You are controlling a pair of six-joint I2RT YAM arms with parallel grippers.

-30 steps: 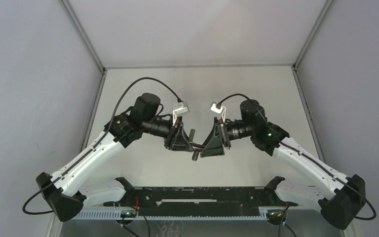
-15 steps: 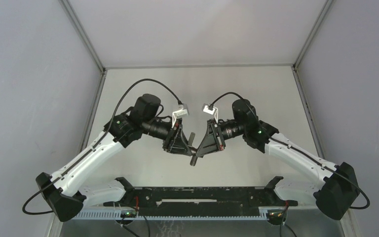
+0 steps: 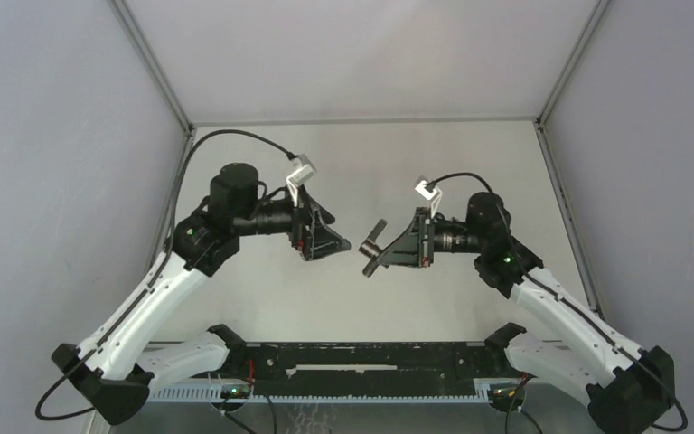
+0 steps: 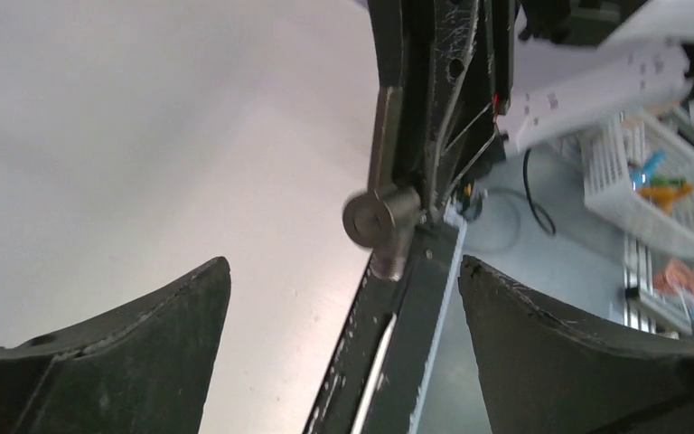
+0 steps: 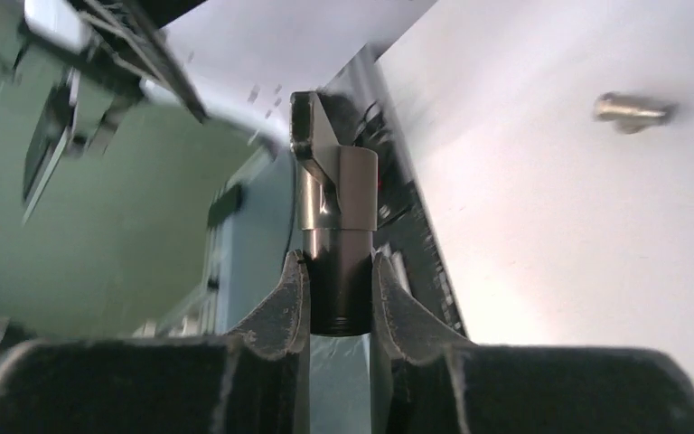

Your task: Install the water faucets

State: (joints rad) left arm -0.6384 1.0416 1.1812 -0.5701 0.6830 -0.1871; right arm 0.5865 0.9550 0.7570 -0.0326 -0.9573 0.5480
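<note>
Jutting from the right pincer (image 5: 339,276) is a faucet (image 5: 336,203)

No legible text, brand, number or sign was found in any view, tiny dark marks on a white panel (image 4: 596,77) in the left wrist view were too blurred to read, similar specks on a white surface (image 5: 307,36) in the right wrist view were likewise unreadable

We see the dark tap piece (image 5: 337,226) clamped in the right gripper (image 5: 339,276), lever outward — the silvery fitting (image 5: 633,108) lies well apart.
</note>
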